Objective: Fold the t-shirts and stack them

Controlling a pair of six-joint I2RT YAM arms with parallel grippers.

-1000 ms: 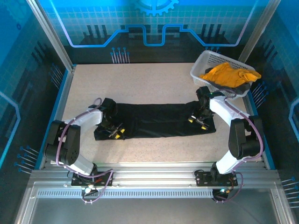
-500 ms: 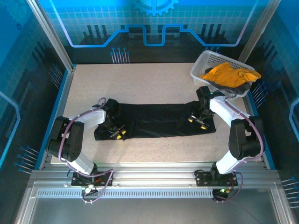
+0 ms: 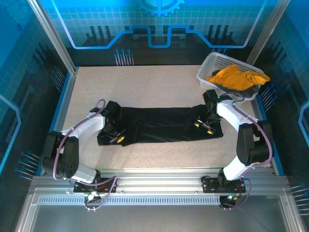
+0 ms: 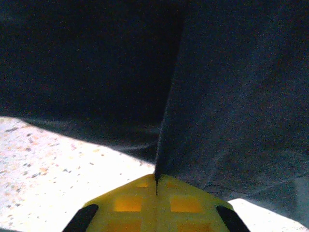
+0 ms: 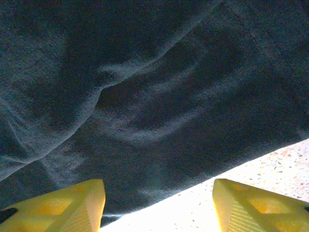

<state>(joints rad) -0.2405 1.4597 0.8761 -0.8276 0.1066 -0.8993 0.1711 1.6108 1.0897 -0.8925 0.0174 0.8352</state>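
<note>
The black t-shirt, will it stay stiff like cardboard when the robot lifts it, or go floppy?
Probably floppy: the black t-shirt lies in soft ripples and folds. It looks thin, so it is likely light; the bit pinched in the shut left jaws is only a fine crease. If pushed, it would probably bunch up rather than slide flat across the speckled table.

- You are looking into a robotics lab work cell.
- Aluminium rails (image 3: 159,185) are framing a speckled counter (image 3: 145,82), and a left arm (image 3: 84,126) and a right arm (image 3: 234,116) are sitting bolted at its near edge.
- Blue panels (image 3: 96,24) carrying a grid pattern and a gear emblem (image 3: 161,6) are walling the cell in.
</note>
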